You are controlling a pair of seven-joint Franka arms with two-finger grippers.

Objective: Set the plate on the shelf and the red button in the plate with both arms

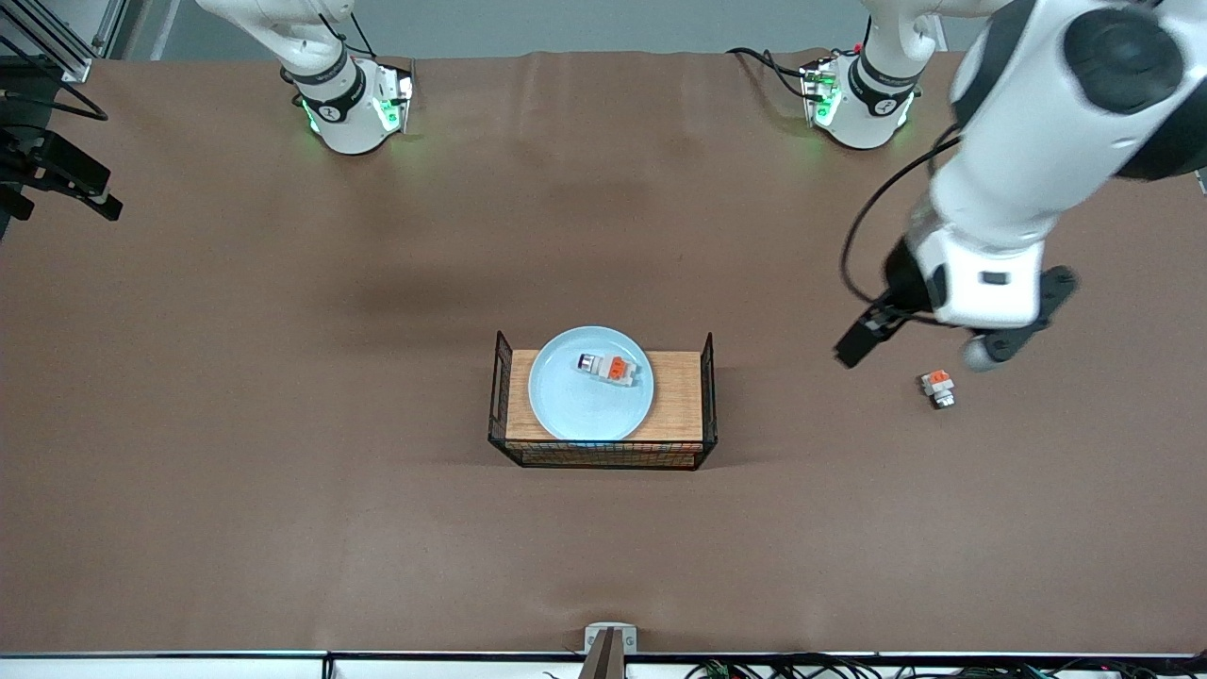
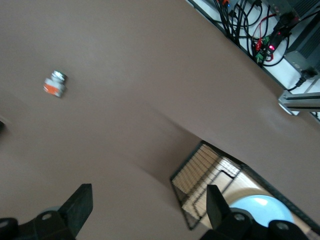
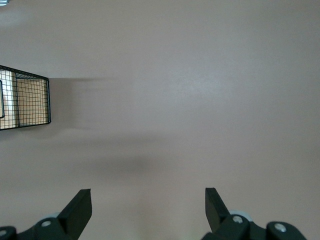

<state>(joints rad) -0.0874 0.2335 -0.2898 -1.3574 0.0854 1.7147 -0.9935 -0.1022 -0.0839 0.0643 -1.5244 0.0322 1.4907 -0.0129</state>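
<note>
The pale blue plate [image 1: 591, 394] lies on a wooden board in a black wire basket [image 1: 705, 389] at the table's middle. The red button [image 1: 608, 368] lies on the plate, on the part nearer the robots' bases. My left gripper [image 1: 919, 347] is open and empty over bare table, between the basket and the left arm's end. In the left wrist view [image 2: 147, 207] its fingers frame bare table, with the basket [image 2: 200, 172] and the plate's edge [image 2: 262, 207] beside one finger. My right gripper [image 3: 147, 205] is open and empty over bare table, with the basket [image 3: 30, 100] farther off.
A short stubby white-and-orange piece [image 1: 938, 388] lies on the table close under the left gripper, and shows in the left wrist view [image 2: 55, 84]. Dark hardware [image 1: 57, 170] juts in at the right arm's end. Cables [image 2: 250, 30] run along the table's edge.
</note>
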